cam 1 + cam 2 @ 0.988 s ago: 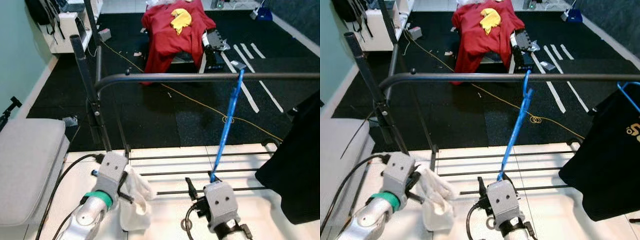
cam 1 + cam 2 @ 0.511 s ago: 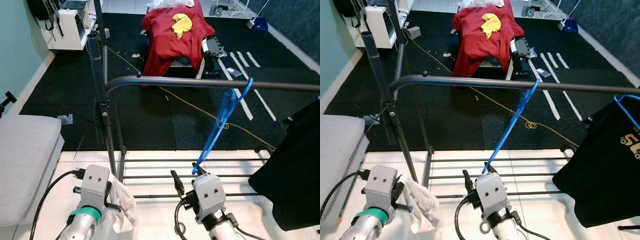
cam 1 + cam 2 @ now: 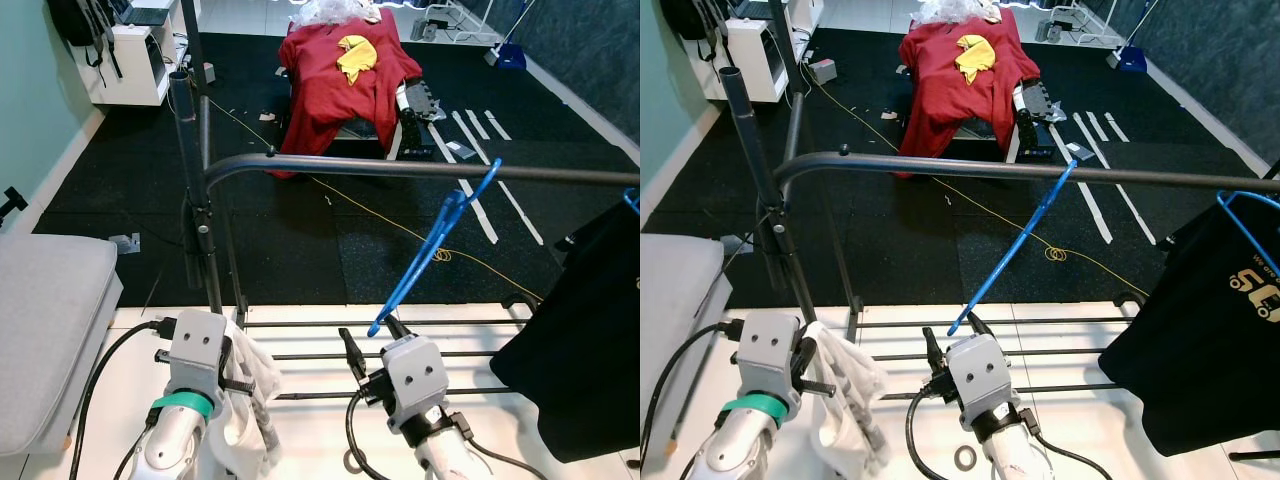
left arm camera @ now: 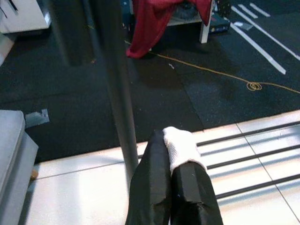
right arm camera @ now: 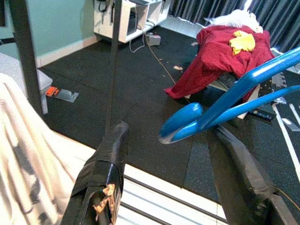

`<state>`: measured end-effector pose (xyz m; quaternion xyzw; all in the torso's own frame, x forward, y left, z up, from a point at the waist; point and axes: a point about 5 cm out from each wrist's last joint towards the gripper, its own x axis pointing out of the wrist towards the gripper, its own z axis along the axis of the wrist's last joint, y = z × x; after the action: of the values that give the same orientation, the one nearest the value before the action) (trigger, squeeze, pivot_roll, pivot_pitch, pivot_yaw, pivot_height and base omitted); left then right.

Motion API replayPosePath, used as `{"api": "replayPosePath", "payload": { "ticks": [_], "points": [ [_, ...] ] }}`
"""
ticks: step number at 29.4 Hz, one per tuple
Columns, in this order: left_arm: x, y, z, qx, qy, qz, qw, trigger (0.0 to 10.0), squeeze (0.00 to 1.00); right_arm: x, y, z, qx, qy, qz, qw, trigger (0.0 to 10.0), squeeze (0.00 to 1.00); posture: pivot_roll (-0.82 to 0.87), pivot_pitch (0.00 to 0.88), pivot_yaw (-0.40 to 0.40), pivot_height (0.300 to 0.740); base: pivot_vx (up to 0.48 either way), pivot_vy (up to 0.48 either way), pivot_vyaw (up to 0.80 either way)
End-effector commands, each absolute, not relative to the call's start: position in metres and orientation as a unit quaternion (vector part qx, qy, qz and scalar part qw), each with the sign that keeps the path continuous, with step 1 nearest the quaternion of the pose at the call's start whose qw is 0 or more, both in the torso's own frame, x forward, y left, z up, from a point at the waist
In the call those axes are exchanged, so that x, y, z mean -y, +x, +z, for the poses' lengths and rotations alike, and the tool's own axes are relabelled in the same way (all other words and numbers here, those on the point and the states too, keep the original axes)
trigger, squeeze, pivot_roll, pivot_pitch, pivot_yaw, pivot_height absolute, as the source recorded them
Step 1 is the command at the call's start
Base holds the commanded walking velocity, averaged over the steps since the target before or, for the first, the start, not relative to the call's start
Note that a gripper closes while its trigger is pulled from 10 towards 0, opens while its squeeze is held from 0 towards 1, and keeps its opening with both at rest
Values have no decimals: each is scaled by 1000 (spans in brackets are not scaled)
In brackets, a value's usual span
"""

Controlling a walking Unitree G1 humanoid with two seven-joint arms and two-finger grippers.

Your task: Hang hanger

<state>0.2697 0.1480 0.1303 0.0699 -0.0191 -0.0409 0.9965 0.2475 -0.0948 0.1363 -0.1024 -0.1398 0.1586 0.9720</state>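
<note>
A blue hanger (image 3: 432, 248) has its hook over the dark clothes rail (image 3: 330, 166) and leans down to the left. Its lower end (image 5: 180, 123) sits between the two fingers of my right gripper (image 3: 368, 332), which is open; the fingers (image 5: 101, 168) stand well apart on either side and do not clamp the hanger. Low on the left, my left gripper (image 4: 164, 138) is shut on a white cloth (image 3: 248, 400), which hangs down from it.
A black T-shirt (image 3: 590, 340) on another blue hanger hangs at the rail's right end. The rail's upright post (image 3: 195, 190) stands at left, a grey cushion (image 3: 45, 330) beside it. Thin floor bars (image 3: 460, 325) run under the rail. A red garment (image 3: 340, 70) drapes a stand beyond.
The view has shifted. The blue hanger has gone from nearly upright to a slant, its lower end swung left. My right gripper has risen, its fingers now apart around that end.
</note>
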Motion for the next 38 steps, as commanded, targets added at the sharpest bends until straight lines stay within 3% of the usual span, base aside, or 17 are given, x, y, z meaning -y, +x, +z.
{"api": "replayPosePath", "payload": {
  "ticks": [1, 27, 34, 38],
  "points": [
    [-147, 267, 129, 21, 77, -43, 996, 10000, 0, 97, 246, 129, 125, -106, 157, 974, 10000, 0, -205, 131, 0, 740, -446, 0, 0],
    [-149, 268, 134, 37, 89, -42, 994, 10000, 0, 89, 259, 142, 137, -73, 161, 975, 10000, 0, -188, 127, 17, 740, -452, 0, 0],
    [-148, 270, 137, 41, 90, -43, 994, 10000, 0, 88, 270, 154, 155, -62, 157, 974, 10000, 0, -175, 117, 19, 740, -41, 0, 0],
    [-147, 270, 139, 44, 91, -45, 994, 10000, 0, 85, 272, 157, 161, -52, 160, 973, 10000, 0, -165, 112, 23, 740, 0, 0, 756]
  ]
}}
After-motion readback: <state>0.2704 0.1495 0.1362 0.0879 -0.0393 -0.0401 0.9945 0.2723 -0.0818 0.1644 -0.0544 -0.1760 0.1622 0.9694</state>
